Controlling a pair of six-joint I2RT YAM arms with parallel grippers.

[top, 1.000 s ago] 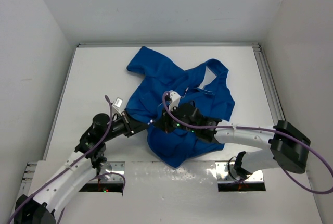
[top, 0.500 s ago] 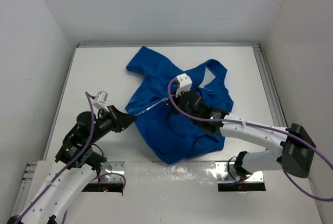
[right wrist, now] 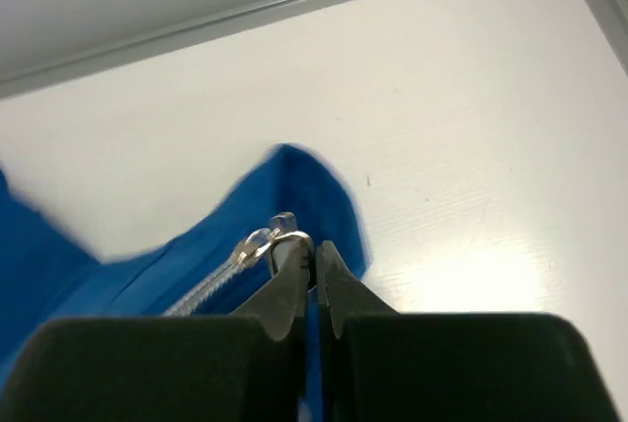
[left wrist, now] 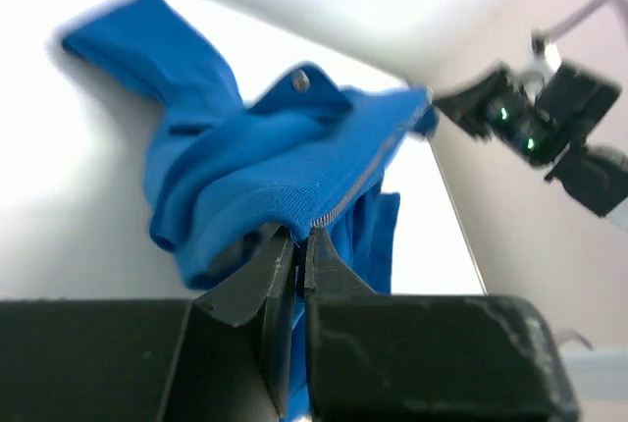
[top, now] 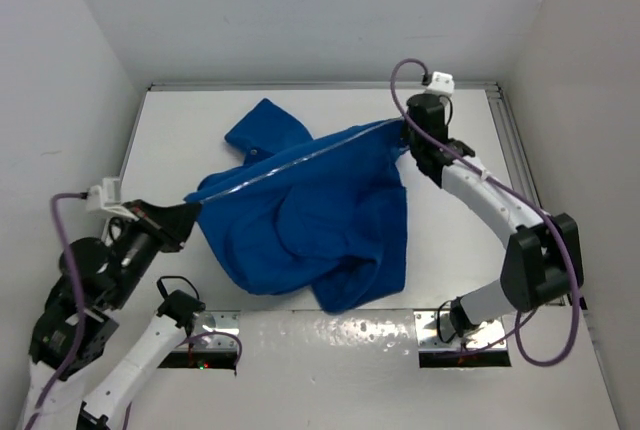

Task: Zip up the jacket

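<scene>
Top external: white table [top: 185, 130], walls [top: 300, 10]; both jaws pinch jacket [top: 320, 220], zipper [top: 300, 156] seemingly taut.

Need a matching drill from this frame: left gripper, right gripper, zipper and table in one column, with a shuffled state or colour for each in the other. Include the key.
Column A
1. left gripper
2. right gripper
3. zipper
4. table

Column B
a. white
b. jaws shut on the edge of the jacket, at the zipper's near-left end
c. stretched in a straight line between the two arms
d. jaws shut at the silver slider, far right

Pairs: 1-b; 2-d; 3-c; 4-a
</scene>
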